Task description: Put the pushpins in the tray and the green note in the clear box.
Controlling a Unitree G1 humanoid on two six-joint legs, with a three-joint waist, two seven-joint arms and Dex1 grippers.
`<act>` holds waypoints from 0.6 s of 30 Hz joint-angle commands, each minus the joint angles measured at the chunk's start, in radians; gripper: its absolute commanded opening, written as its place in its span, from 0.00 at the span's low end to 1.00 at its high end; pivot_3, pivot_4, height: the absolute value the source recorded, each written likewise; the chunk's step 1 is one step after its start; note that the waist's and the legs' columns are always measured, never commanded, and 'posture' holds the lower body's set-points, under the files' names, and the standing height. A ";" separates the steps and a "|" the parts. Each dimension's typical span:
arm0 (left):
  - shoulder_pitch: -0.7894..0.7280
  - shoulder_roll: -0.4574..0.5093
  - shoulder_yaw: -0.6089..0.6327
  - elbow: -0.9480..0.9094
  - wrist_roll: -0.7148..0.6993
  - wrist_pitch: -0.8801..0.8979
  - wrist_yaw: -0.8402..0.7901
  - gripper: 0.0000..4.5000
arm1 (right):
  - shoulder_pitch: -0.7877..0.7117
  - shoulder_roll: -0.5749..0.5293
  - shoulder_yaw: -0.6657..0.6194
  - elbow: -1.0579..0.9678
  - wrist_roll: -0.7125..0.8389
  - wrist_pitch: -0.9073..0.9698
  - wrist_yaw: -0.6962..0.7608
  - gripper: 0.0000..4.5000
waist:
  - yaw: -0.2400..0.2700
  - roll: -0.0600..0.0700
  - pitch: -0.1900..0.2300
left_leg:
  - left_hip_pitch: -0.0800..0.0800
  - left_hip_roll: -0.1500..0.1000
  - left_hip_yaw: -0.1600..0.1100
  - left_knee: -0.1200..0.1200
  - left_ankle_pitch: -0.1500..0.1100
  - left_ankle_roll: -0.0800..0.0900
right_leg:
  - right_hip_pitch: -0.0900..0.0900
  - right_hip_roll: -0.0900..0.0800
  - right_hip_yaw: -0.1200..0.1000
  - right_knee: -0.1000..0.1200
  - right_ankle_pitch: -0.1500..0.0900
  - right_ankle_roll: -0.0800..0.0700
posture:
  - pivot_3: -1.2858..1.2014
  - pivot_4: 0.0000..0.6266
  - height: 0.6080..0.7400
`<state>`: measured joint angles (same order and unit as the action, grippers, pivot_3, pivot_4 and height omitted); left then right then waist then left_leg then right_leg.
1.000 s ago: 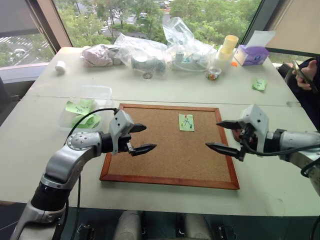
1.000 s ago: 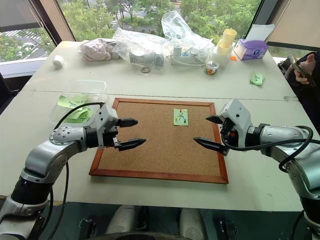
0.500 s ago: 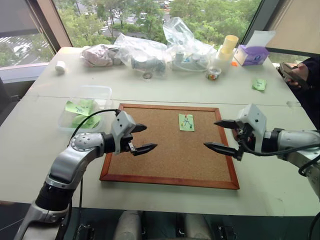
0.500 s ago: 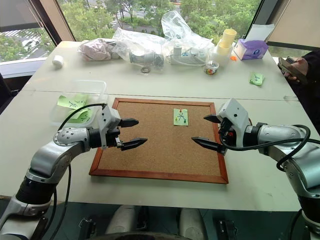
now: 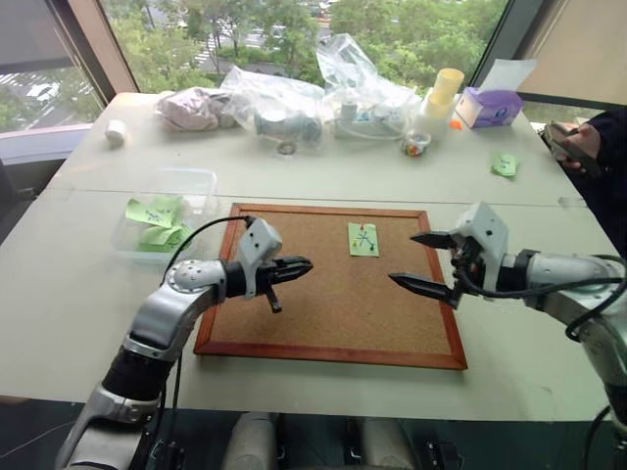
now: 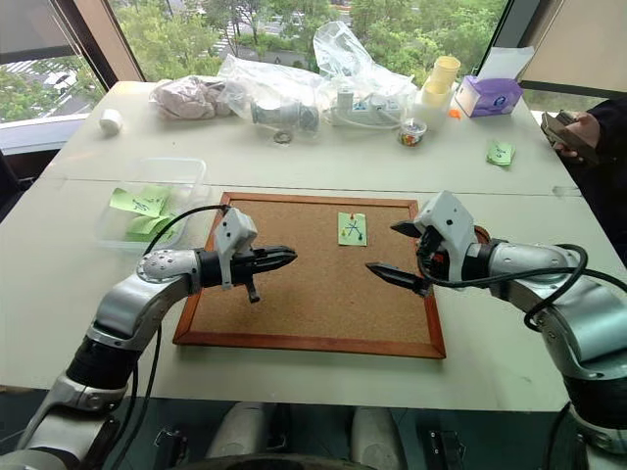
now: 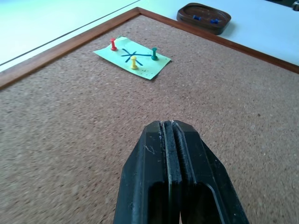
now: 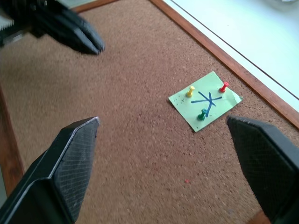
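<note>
three pins (image 7: pixel 134 61) fix the green note (image 7: pixel 132 57) to the cork board (image 5: pixel 333 313); left hand (image 7: pixel 170 135) hangs pinched shut, empty; right hand (image 5: pixel 423 262) spread wide, empty.

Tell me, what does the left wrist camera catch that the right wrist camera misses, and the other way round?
Left wrist view's own: a dark reddish-brown oval tray just off the board's edge, with small blue bits inside.

Right wrist view's own: the right pincer, its two black fingers wide apart.

Shared: the wood-framed cork board; the light green paper note with crossed blue pen lines, held down by a red, a yellow and a green plastic-headed pushpins; and the left pincer, shut.
</note>
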<state>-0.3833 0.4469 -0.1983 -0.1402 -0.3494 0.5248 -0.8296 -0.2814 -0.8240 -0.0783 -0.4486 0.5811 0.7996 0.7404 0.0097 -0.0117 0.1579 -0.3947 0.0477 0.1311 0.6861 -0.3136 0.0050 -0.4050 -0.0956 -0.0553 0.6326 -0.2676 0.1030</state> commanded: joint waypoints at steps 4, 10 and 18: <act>-0.003 -0.054 -0.023 0.079 0.052 -0.068 0.028 0.14 | -0.170 0.147 0.039 0.184 -0.112 0.066 -0.222 1.00 | -0.001 0.000 0.000 | 0.000 0.000 0.000 0.000 0.000 0.000 | 0.000 0.000 0.000 0.000 0.000 0.000 | 0.52 0.24 1.00; 0.024 -0.075 -0.034 0.136 0.097 -0.111 0.037 0.14 | -0.281 0.286 0.082 0.325 -0.191 0.069 -0.325 1.00 | -0.001 0.000 0.000 | -0.001 0.000 0.001 -0.001 0.000 0.000 | -0.002 0.000 0.000 0.001 0.000 0.000 | 0.52 0.24 1.00; 0.064 -0.081 -0.045 0.167 0.134 -0.123 0.060 0.14 | -0.380 0.414 0.178 0.548 -0.325 -0.066 -0.348 1.00 | -0.008 0.004 -0.002 | 0.001 0.000 0.002 0.000 0.000 -0.001 | 0.000 0.000 0.000 0.001 0.000 0.000 | 0.52 0.24 1.00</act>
<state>-0.3461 0.3662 -0.2228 -0.0033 -0.2441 0.3843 -0.7822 -0.6328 -0.4115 0.0967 0.1020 0.2775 0.7729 0.3864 0.0021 -0.0081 0.1556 -0.3940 0.0479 0.1328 0.6860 -0.3132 0.0043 -0.4047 -0.0956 -0.0554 0.6339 -0.2676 0.1031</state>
